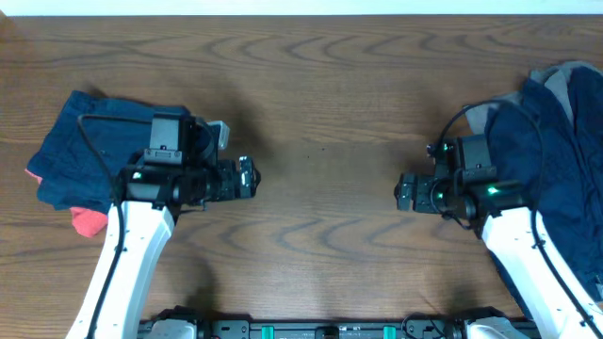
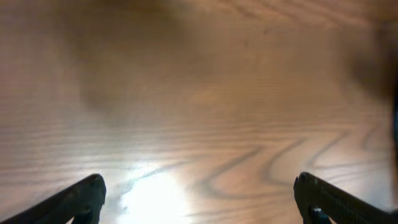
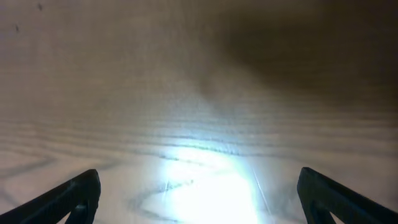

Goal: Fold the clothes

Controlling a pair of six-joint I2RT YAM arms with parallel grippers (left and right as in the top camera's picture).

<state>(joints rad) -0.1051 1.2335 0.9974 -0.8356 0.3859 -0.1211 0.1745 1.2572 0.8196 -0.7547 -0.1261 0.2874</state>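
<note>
While the black fingers [image 2: 84,198] of the left gripper [image 1: 247,177] stand wide apart with nothing between them, only bare wood lies under them. The wrist view shows two blunt, matte tips at the lower corners and a bright glare on the grain. The right gripper [image 1: 403,191] is the same: its fingers [image 3: 74,196] are spread wide, hold nothing, and hang over the shiny brown table [image 1: 320,94].

Seen from overhead, the two grippers face each other across the middle of the table and are well apart, the left one pointing to 3 o'clock and the right one to 9 o'clock. Each wrist is a block of black joints with small green lights. Behind it a white forearm link runs toward 6 o'clock, to the near edge.

The clothes lie in two heaps, and no finger touches them. At 9 o'clock a folded navy piece [image 1: 80,141] lies flat, soft and roughly rectangular, its long axis about 9 to 3. A red piece [image 1: 87,222] sticks out under it toward 7 o'clock, and the left arm's black joints are above its right edge. At 3 o'clock a bigger, crumpled navy heap [image 1: 565,160] runs along the table edge — long axis 12 to 6 — with a grey piece [image 1: 565,80] at its top end. The right arm's joints cover its left border.
</note>
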